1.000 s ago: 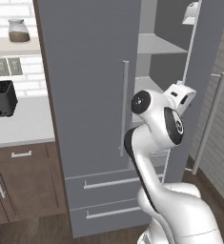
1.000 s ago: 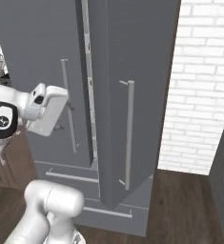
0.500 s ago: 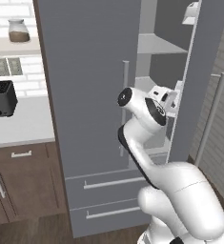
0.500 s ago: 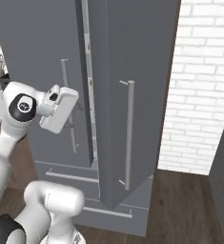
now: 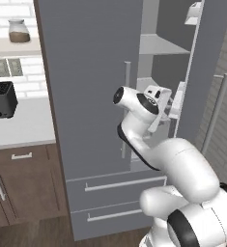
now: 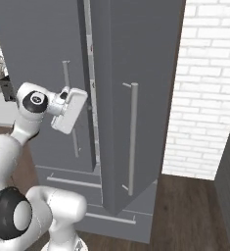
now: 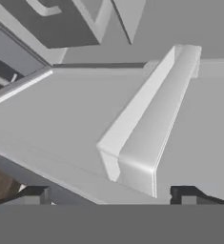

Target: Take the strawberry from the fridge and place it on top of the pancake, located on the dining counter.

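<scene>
A kitchen with white brick walls and dark wood flooring surrounds the tall grey fridge [image 5: 91,96], which has two drawers along its bottom edge. Its right door [image 6: 136,98] stands swung open, with a long silver bar handle [image 6: 132,137] on its face, and pale shelves [image 5: 158,46] show in the gap behind it. The left door is shut. To the fridge's left, a black toaster [image 5: 1,99] sits on a pale worktop [image 5: 23,125] above brown cabinets, and a jar [image 5: 18,30] stands on the shelf above.

The gripper [image 7: 108,195] is raised at the opening between the two doors, about level with the middle of the handles. Its fingers [image 7: 35,194] stand spread wide apart with nothing between them. In the hand view a pale grey door bin [image 7: 149,128] lies just ahead of the fingertips, not touching them.

A small red spot that may be the strawberry [image 6: 91,49] shows in the narrow gap at the door's edge, too small to tell for sure.
</scene>
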Robot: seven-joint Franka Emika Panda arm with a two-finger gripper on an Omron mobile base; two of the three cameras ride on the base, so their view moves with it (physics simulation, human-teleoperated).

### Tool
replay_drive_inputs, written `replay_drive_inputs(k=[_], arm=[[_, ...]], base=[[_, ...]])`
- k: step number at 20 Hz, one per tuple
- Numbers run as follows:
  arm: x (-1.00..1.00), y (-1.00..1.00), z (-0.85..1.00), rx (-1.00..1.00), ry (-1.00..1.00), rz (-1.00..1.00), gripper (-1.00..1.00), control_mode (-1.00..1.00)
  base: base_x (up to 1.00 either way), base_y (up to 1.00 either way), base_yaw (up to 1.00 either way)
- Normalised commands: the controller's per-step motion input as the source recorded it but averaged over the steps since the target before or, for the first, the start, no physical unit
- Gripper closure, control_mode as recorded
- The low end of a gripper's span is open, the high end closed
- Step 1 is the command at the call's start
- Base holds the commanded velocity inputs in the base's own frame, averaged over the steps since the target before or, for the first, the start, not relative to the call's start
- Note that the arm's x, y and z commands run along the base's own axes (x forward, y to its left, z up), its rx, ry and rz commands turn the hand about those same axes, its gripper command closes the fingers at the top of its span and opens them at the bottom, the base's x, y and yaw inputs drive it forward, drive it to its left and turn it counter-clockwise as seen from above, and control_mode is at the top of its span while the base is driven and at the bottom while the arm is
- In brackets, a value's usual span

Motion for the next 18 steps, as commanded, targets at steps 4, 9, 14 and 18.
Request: replay_drive_inputs(k=[4, 9, 14, 18], arm=[[0.02, -0.28, 0.0, -0.09, 0.19, -0.09, -1.0, -1.0], [0.0, -0.33, 0.0, -0.04, 0.14, -0.11, -1.0, -1.0], [-0.07, -0.4, 0.0, -0.01, 0.09, -0.13, -1.0, -1.0], [-0.26, -0.42, 0.0, 0.0, 0.07, -0.14, -1.0, -1.0]], base=[[0.0, 0.0, 0.0], [0.0, 0.0, 0.0], [0.0, 0.0, 0.0], [0.0, 0.0, 0.0]])
